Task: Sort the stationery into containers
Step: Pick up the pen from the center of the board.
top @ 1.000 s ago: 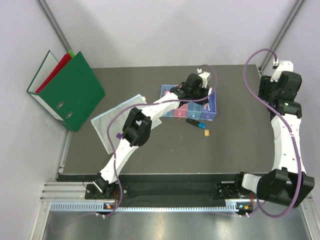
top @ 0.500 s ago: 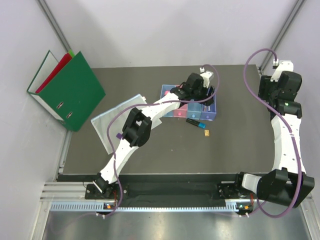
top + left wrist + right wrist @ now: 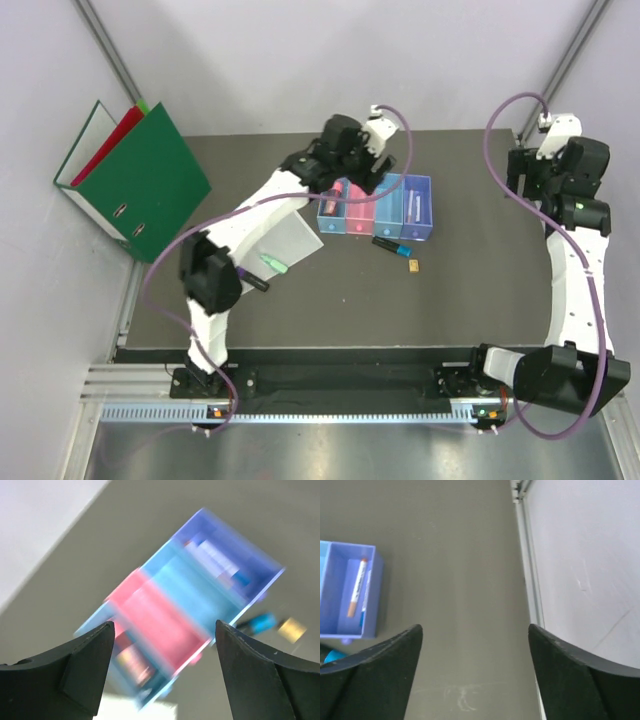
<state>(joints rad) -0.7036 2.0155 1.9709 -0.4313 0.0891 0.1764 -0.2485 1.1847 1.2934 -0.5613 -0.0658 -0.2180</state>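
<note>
One binder stands left of the table [image 3: 470, 290]. Both grippers gape wide, holding nothing: the left gripper [image 3: 162, 630] over the row of bins [image 3: 388, 226], the right gripper [image 3: 475, 627] near the table's right edge. A green highlighter [image 3: 272, 263] lies on the clear sleeve [image 3: 297, 235]. A blue-capped marker [image 3: 390, 244] and a tan block [image 3: 412, 266] lie just in front of the bins.

Four joined bins [image 3: 417, 234] (light blue, pink, blue, purple) sit beneath the left arm [image 3: 262, 205], a blue-tipped marker [image 3: 390, 245] and tan block [image 3: 412, 266] just in front — a green highlighter [image 3: 270, 263] lies on the clear sleeve [image 3: 298, 238].
</note>
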